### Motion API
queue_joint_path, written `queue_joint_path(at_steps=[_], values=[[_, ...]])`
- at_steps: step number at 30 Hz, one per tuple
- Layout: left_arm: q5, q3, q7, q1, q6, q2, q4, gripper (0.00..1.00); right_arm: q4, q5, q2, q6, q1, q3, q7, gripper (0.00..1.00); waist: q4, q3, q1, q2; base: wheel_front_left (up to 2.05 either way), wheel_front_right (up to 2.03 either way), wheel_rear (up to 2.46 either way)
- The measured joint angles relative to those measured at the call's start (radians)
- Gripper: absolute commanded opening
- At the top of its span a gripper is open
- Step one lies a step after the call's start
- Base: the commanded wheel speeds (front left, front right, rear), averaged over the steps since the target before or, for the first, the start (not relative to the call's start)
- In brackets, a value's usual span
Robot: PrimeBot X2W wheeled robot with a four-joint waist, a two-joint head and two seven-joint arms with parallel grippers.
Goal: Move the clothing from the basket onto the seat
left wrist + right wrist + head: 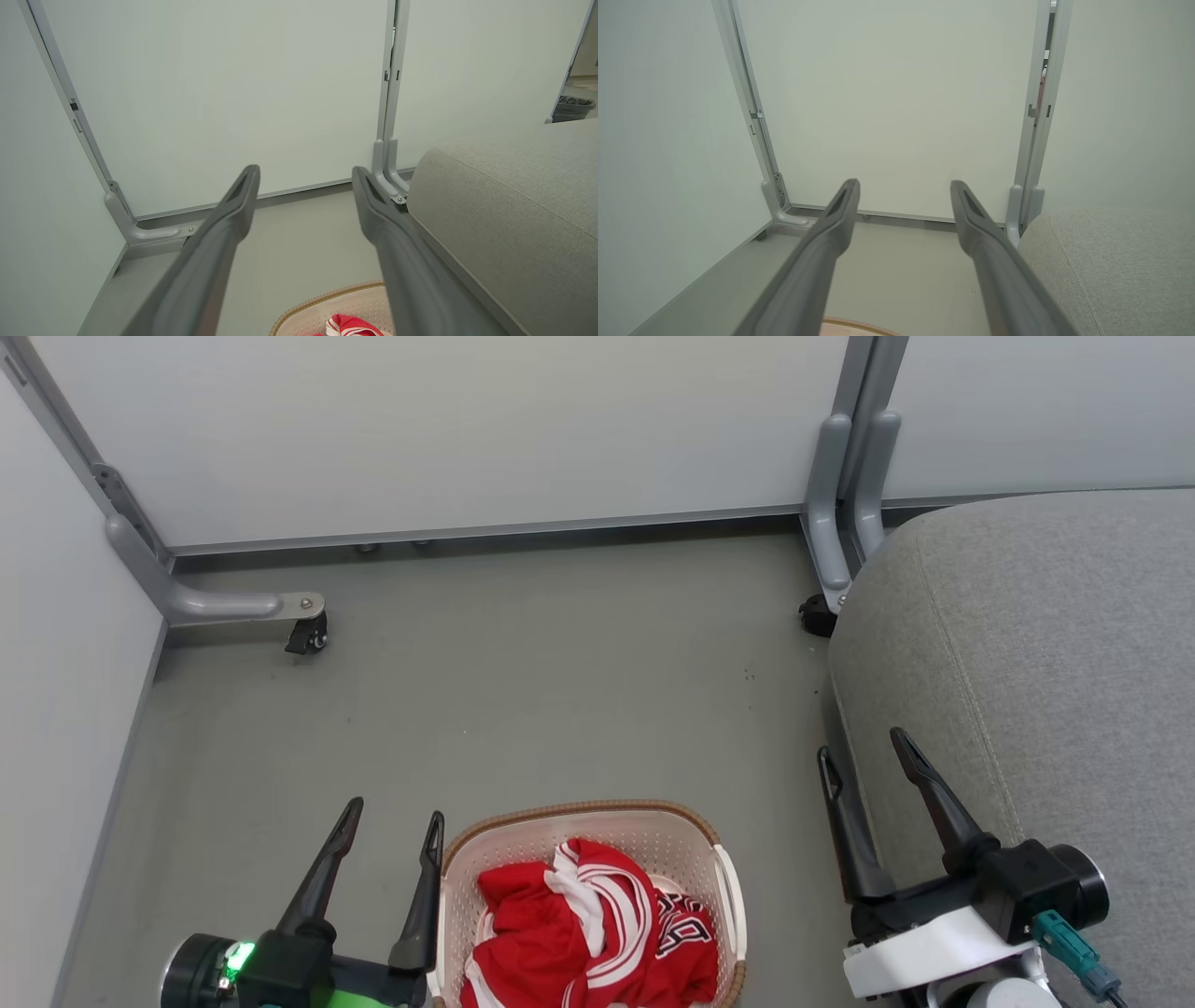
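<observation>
Red clothing [588, 924] with white stripes and dark lettering lies bunched in the cream basket [653, 831], which stands on the floor at the bottom middle of the head view. The grey seat [1046, 653] fills the right side. My left gripper [392, 821] is open just left of the basket, fingers empty. My right gripper [864, 747] is open at the seat's left edge, to the right of the basket, holding nothing. In the left wrist view the basket rim [317, 298] and a bit of clothing [350, 326] show low between the fingers, with the seat [514, 219] on the right.
White partition panels [485, 429] on grey frames close off the back and left. Two caster feet [308, 635] [817, 614] stick out onto the grey floor [560, 691]. A bin [574, 107] shows far off in the left wrist view.
</observation>
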Motion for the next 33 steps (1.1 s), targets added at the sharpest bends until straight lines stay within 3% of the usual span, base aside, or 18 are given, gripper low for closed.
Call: queue_joint_path(at_steps=[7,13,24,33], values=[[-0.015,-0.033,0.000,-0.013,0.000,0.003,0.030,1.00,-0.010,0.003,0.000,0.000,-0.008,-0.016,0.000,1.00,0.000,0.027,0.0000,0.0000,0.00,0.00,0.00],[-0.028,-0.100,0.000,-0.127,0.000,0.012,0.080,1.00,-0.041,0.013,0.000,0.000,-0.083,-0.078,0.000,1.00,-0.001,0.100,0.0000,0.0000,0.00,0.00,0.00],[-0.083,-0.346,0.000,-0.414,0.000,0.079,0.263,1.00,-0.129,-0.007,0.000,0.000,-0.265,-0.202,0.000,1.00,-0.014,0.320,0.0000,0.0000,0.00,0.00,0.00],[-0.143,-0.569,-0.001,-0.672,0.000,0.102,0.427,1.00,-0.217,-0.008,0.000,0.000,-0.360,-0.324,0.000,1.00,-0.025,0.536,0.0000,0.0000,0.00,0.00,0.00]])
